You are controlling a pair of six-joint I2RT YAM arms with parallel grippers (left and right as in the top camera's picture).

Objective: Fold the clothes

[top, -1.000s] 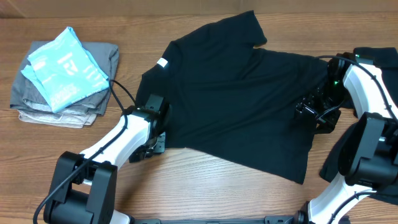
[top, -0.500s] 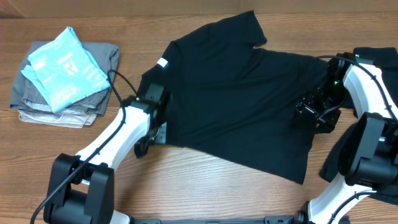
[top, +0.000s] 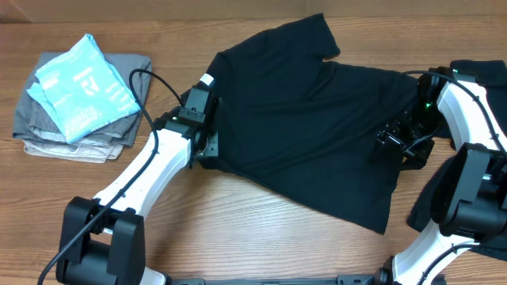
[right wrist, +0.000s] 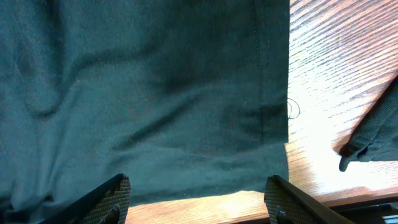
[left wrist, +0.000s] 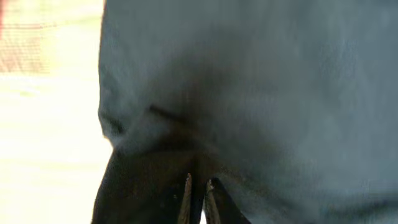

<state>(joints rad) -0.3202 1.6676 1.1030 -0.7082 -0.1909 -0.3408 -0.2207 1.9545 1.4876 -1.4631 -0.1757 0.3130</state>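
A black T-shirt (top: 301, 119) lies spread across the middle of the table, its white neck label (top: 207, 79) at the left. My left gripper (top: 207, 149) sits at the shirt's left edge just below the label. In the left wrist view its fingers (left wrist: 188, 186) stand almost together with black fabric (left wrist: 249, 81) bunched round them, so my left gripper (left wrist: 199, 180) is shut on the shirt. My right gripper (top: 400, 146) hovers open over the shirt's right edge. Its wide-apart pads (right wrist: 112, 196) frame the hem (right wrist: 186, 143) and bare wood.
A light-blue printed garment (top: 79, 83) lies on a pile of grey and beige folded garments (top: 47, 134) at the far left. More black fabric (top: 483, 75) lies at the right edge of the table, and a corner of it (right wrist: 373, 134) shows in the right wrist view.
My left gripper has moved away from the table's front edge toward the neck label, and the shirt's left sleeve has come in with it. The right arm has stayed put.
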